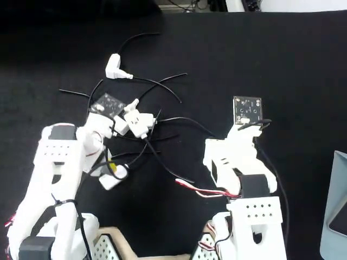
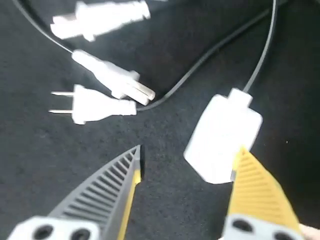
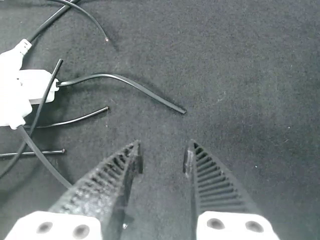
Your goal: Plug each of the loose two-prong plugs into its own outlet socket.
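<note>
My left gripper [image 2: 190,150] is open, with a grey finger and a yellow finger [image 2: 255,185]. A chunky white outlet socket on a black cord lies by the yellow finger, partly inside the gap. Beyond it lie a two-prong plug [image 2: 92,106] and two more white plugs [image 2: 112,80] [image 2: 100,20]. In the high view this gripper [image 1: 111,165] sits over the chunky socket [image 1: 115,177], below a plug cluster [image 1: 133,122]. My right gripper [image 3: 164,147] is open over bare cloth.
Another white plug [image 1: 115,66] lies at the back left. Loose black cords [image 1: 162,86] cross the black cloth between the arms. White plugs [image 3: 20,85] show at the edge of the right wrist view. A grey object [image 1: 336,206] stands at the table's right edge.
</note>
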### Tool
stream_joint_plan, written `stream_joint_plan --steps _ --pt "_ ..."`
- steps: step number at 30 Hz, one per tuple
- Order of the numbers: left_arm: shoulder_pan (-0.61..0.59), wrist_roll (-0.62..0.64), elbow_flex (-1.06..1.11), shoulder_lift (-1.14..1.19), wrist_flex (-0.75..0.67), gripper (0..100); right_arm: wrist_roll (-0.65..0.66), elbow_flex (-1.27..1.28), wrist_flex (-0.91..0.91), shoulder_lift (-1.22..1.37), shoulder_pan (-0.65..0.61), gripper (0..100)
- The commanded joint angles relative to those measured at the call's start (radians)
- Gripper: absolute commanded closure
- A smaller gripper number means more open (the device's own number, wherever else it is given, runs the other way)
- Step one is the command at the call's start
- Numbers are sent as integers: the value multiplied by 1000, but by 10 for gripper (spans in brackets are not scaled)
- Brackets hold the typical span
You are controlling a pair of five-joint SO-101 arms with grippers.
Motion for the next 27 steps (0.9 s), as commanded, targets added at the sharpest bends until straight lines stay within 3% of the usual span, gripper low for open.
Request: stream_joint_plan --steps 1,11,17,27 --pt "-5 -12 -108 -14 44 711 -5 -8 -15 -8 -14 861" --pt "217 -9 -13 -14 103 713 -5 -8 -15 -8 -14 861" --pt "292 35 156 -5 -89 715 -5 -8 -14 -8 -14 861" --pt "364 44 300 -3 -227 746 -5 -7 -12 -8 -14 861"
